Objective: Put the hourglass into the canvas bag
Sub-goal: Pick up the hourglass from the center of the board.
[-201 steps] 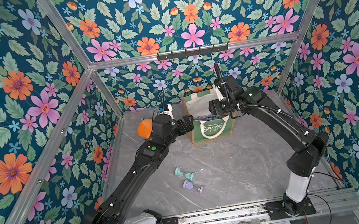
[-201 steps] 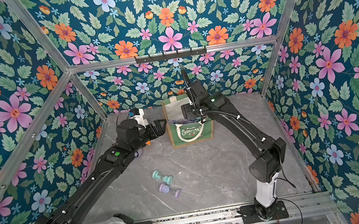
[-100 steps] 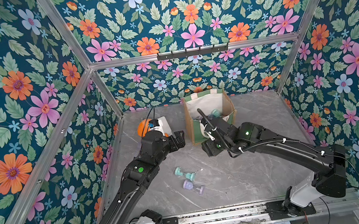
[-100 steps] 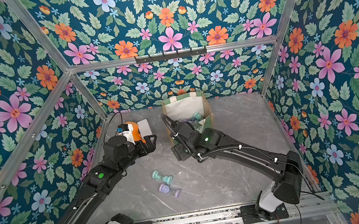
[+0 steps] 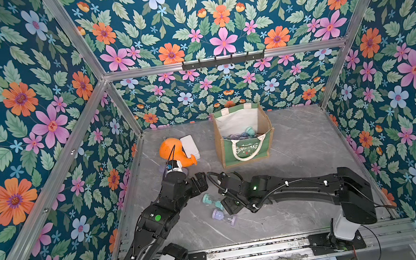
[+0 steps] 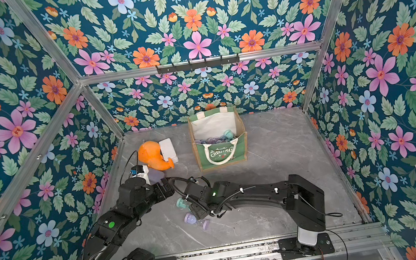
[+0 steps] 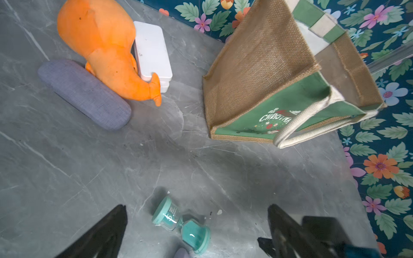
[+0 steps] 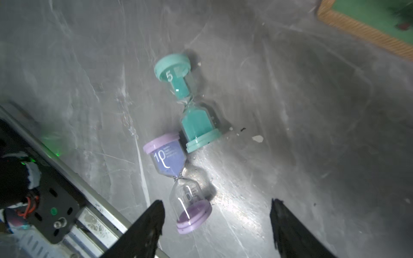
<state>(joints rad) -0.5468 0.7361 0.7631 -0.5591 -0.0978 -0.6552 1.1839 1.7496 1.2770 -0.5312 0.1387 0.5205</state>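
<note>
A teal hourglass (image 5: 212, 202) (image 6: 183, 203) (image 7: 181, 225) (image 8: 187, 102) and a purple hourglass (image 5: 224, 216) (image 6: 197, 221) (image 8: 176, 181) lie on their sides, end to end, on the grey table near the front. The canvas bag (image 5: 265, 147) (image 6: 240, 148) (image 7: 257, 67) stands upright at the back with several hourglasses inside. My right gripper (image 8: 218, 202) (image 5: 228, 207) is open and low over the purple hourglass, whose far cap sits between the fingers, untouched. My left gripper (image 7: 196, 208) (image 5: 200, 182) is open and empty, high above the table.
An orange plush toy (image 5: 174, 152) (image 7: 105, 49), a white box (image 5: 189, 146) (image 7: 152, 51) and a grey fabric case (image 7: 85, 93) lie at the back left. Floral walls enclose the table on three sides. The metal base rail (image 5: 247, 250) runs along the front.
My right arm has swung from over the bag down to the two hourglasses at the front. My left arm has drawn back from the bag toward the teal hourglass.
</note>
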